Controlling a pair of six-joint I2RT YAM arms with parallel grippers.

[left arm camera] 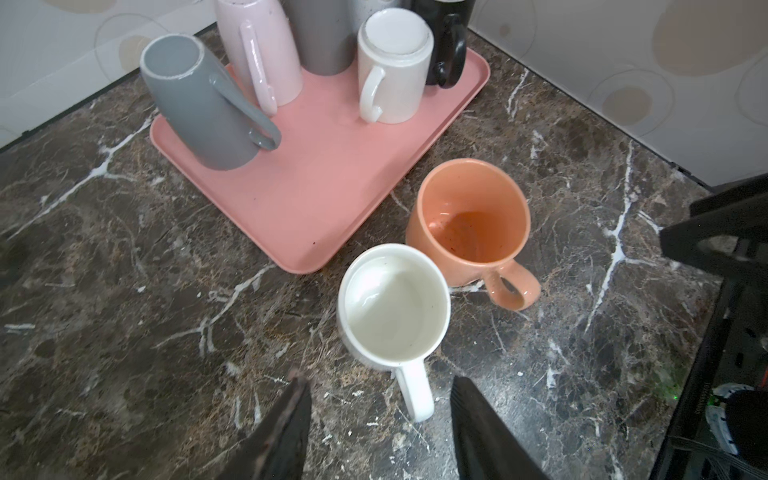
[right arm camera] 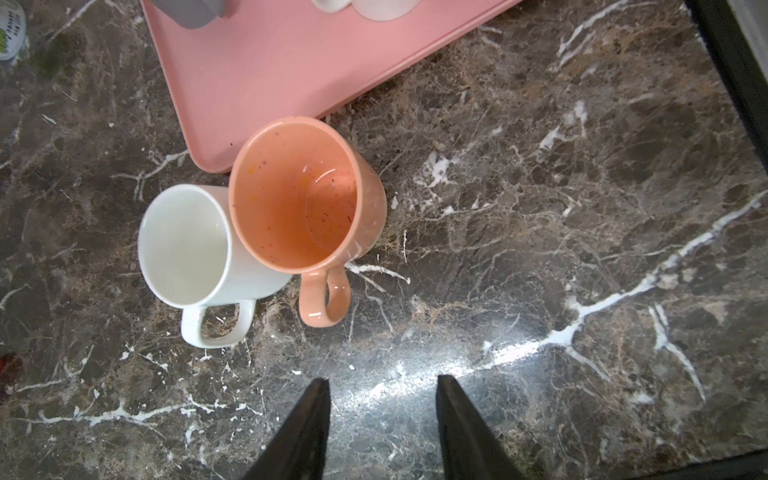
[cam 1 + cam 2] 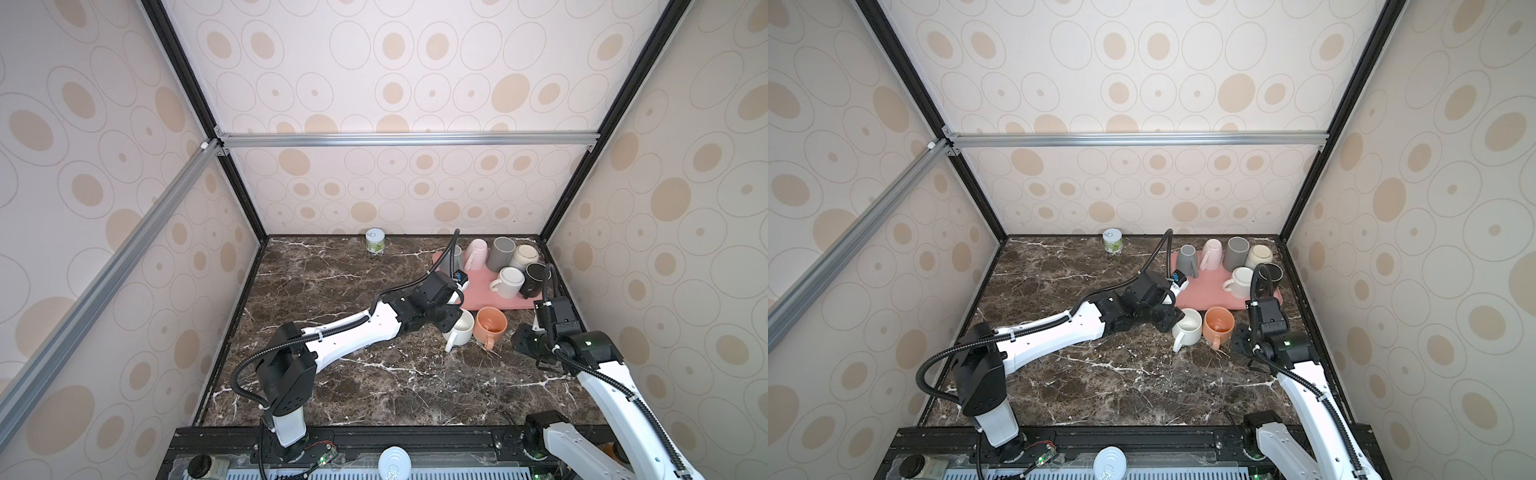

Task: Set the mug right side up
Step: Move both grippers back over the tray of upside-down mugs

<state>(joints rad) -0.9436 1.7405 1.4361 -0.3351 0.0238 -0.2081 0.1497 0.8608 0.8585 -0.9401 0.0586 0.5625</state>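
Looks like "5" on lid of small green-labelled can (image 3: 375,243); white ceramic mug (image 1: 395,303) upright just ahead of spread, empty left pincer (image 1: 377,378).

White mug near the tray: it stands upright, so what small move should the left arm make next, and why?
Probably draw the left end effector straight back. The white mug stands mouth-up on the table, and the open jaws flank its handle without gripping it.

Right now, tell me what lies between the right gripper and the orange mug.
Only bare marble tabletop; the right wrist view shows it between the right gripper and orange mug.
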